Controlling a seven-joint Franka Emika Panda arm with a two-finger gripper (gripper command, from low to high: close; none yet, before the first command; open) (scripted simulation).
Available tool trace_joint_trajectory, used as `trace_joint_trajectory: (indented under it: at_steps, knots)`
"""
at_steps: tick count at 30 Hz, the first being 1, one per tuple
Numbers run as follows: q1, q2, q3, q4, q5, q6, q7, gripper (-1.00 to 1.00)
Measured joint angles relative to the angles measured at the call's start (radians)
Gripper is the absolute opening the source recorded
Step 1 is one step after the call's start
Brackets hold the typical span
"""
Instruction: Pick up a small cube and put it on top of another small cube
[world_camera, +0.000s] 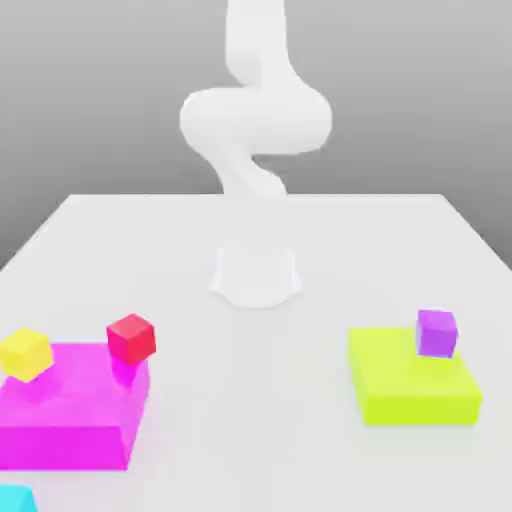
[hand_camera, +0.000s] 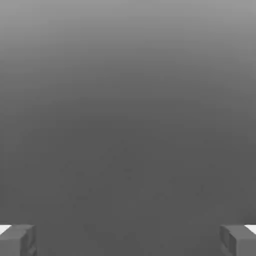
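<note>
The small cyan cube (world_camera: 14, 498) lies at the near corner of the white surface (world_camera: 300, 420), at the exterior view's left; it is cut by the picture's edge, so that only a part of its top face shows. Just beyond it stands the flat magenta block (world_camera: 70, 425), taken here as landmark. On the magenta block's far edge, toward the exterior view's left, sits a yellow cube (world_camera: 25, 353), tilted; at the same block's far corner toward the exterior view's right sits a red cube (world_camera: 131, 338), likewise tilted. Well apart from the magenta block, across the surface at the exterior view's right, lies a flat lime block (world_camera: 410, 385), which bears a purple cube (world_camera: 436, 332) at its far corner. Farther back than the magenta block, near the middle of the surface, rises the white arm (world_camera: 255, 125) on its round base (world_camera: 256, 275). In the hand view the claw (hand_camera: 128, 240) stands wide, its two grey fingertips (hand_camera: 17, 240) at opposite edges, nothing between them. No face carries any lettering.
</note>
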Motion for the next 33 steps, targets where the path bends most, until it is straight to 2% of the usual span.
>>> trace_joint_trajectory:
  at_steps: [16, 25, 33]
  knots:
    - [0.026, 0.586, -0.240, 0.109, 0.193, 0.085, -0.296, 0.00]
    - [-0.062, 0.908, -0.271, 0.168, 0.282, 0.135, -0.449, 0.00]
    - [-0.143, 1.171, -0.293, 0.216, 0.275, 0.197, -0.528, 0.00]
